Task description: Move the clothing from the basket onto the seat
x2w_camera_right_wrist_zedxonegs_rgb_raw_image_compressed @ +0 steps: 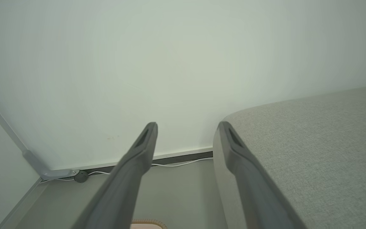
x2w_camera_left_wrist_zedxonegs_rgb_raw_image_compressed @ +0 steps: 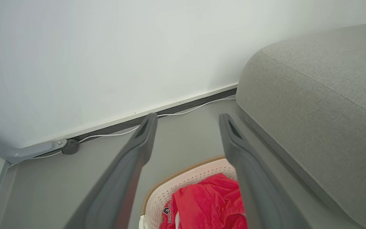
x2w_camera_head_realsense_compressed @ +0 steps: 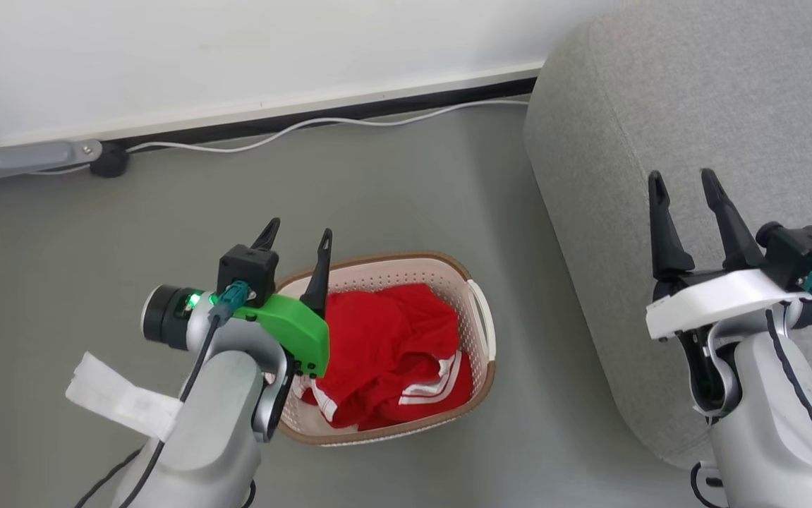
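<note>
Left gripper (x2w_camera_head_realsense_compressed: pixel 298 229), dark fingers parted, empty, the nearer arm: bright red soft garment with white stripe trim (x2w_camera_head_realsense_compressed: pixel 384 342) lies bunched beneath and right of them in the cream perforated plastic basket (x2w_camera_head_realsense_compressed: pixel 406 259), with no clear long axis. Right gripper (x2w_camera_head_realsense_compressed: pixel 682 176), likewise parted and empty, hangs over the light-grey woven sofa (x2w_camera_head_realsense_compressed: pixel 659 106).

Left tool (x2w_camera_head_realsense_compressed: pixel 300 227) hides basket (x2w_camera_head_realsense_compressed: pixel 391 271) rim & clothing (x2w_camera_head_realsense_compressed: pixel 384 331) edge.

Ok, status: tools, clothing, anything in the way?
Both open: left tool over the basket rim, right tool by the sofa. Red clothing in basket, untouched. Nothing seen between basket and sofa.
</note>
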You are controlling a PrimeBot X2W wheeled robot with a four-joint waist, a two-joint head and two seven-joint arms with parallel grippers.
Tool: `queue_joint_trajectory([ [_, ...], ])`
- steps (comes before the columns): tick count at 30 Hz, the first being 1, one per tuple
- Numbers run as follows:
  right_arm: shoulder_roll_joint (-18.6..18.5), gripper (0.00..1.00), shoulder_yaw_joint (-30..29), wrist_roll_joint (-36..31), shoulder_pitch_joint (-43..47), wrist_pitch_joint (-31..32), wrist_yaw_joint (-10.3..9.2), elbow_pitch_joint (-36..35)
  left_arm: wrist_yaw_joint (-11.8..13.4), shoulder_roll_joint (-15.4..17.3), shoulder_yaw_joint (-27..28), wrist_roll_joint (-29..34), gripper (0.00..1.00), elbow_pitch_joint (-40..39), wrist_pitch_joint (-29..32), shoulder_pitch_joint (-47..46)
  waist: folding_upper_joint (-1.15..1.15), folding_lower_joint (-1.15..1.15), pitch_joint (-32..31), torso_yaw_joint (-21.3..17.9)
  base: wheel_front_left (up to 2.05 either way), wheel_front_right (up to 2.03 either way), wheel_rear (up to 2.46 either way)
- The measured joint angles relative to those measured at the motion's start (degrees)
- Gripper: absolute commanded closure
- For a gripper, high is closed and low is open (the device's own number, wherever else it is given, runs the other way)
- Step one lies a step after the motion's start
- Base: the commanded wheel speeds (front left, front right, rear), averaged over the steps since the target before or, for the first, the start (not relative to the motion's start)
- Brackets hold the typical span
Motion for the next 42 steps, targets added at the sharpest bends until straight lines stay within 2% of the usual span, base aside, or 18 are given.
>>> queue_joint_trajectory([
  [8,-0.35,0.0,-0.07,-0.64,3.07,0.01,0.01,1.02,1.25,0.2,4.59,-2.23,0.0,-2.49,-0.01,2.81,0.0,0.0,-2.79,1.24,0.0,0.0,0.0],
  [21,-1.08,0.0,-0.07,-1.09,7.07,0.01,0.32,0.9,2.94,4.15,13.0,-2.81,0.0,-9.75,-0.02,10.95,0.0,0.0,-7.2,3.12,0.0,0.0,0.0],
  [42,-1.05,0.0,0.66,-1.08,11.48,0.01,0.33,-1.37,3.53,5.93,20.06,-1.93,0.0,-19.17,-0.02,25.93,0.0,0.0,-9.74,4.97,0.0,0.0,0.0],
])
